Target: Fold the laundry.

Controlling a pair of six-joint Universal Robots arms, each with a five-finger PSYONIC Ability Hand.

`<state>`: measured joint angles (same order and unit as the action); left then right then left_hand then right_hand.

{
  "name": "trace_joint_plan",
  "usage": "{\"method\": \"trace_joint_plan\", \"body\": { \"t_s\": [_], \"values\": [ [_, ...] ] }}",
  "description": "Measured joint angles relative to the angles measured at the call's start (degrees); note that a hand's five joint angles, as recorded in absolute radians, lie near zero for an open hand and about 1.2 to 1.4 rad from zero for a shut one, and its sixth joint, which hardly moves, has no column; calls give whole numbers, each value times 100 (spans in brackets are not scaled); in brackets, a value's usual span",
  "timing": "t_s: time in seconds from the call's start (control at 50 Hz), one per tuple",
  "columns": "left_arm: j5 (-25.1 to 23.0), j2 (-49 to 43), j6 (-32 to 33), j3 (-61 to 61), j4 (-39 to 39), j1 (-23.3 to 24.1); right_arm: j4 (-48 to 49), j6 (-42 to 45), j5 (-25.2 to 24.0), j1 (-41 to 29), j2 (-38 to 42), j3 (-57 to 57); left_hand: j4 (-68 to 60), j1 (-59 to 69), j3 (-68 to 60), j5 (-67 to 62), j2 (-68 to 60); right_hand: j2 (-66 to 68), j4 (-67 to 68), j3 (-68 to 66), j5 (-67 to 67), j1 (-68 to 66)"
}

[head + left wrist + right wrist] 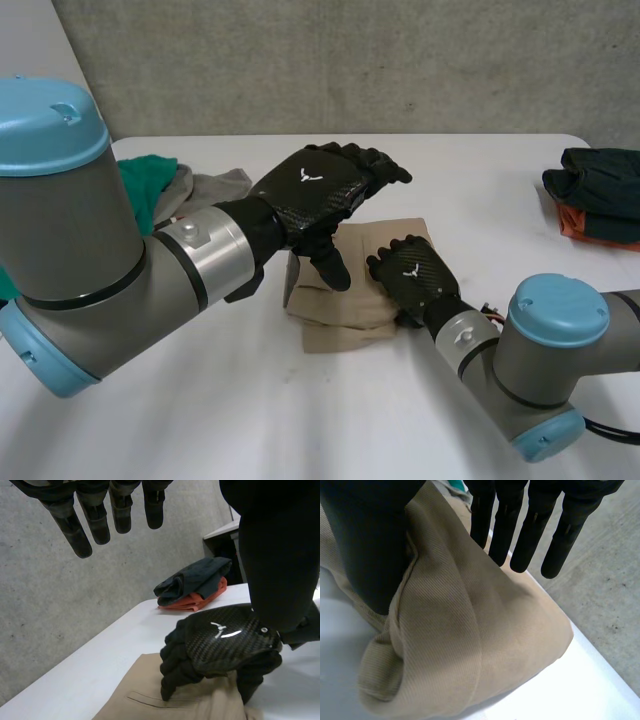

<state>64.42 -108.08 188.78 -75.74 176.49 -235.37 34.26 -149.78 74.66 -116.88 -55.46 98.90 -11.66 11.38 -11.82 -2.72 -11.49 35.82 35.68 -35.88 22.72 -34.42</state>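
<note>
Sitting pretty much in the middle of the white surface is a pair of tan trousers, folded into a chunky bundle, with a pocket seam showing on the top layer. The right hand is down on the right side of the bundle and, from what I can see, it's got hold of it. The thumb is on one side of a raised ridge of the cloth and the fingers are on the other, so the fabric bunches up between them. The left hand hangs over the left part of the trousers, just beside the right hand and a bit higher. Its fingers are out nearly straight and relaxed with nothing in them, and the thumb points down toward the bundle. Further out, at the back left, a green cloth and a grey cloth lie crumpled against each other, partly behind the left arm. Way over on the right, well apart from the trousers, there's a dark folded stack lying on an orange piece. A bare concrete wall runs behind the lot.
</note>
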Motion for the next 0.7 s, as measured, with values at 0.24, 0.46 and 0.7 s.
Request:
{"method": "trace_joint_plan", "body": {
  "t_s": [0.24, 0.46, 0.7],
  "values": [
    [0, 6, 0, -21, -1, -3, -176, -70, -19, 10, 249, -534, 0, 0, 0, 0, 0, 2977, 3073, -3016, 2913, -2276],
    [0, 37, -60, 30, 17, -147, -682, -49, -154, 450, 340, -1664, 0, 0, 0, 0, 0, 3012, 3266, -3143, 2982, -2414],
    [6, 153, -563, 105, 354, -381, 130, -321, -995, 1417, 541, -3450, -2, 0, -7, 0, 0, 3012, 3328, -3155, 3047, -2414]
  ]
}}
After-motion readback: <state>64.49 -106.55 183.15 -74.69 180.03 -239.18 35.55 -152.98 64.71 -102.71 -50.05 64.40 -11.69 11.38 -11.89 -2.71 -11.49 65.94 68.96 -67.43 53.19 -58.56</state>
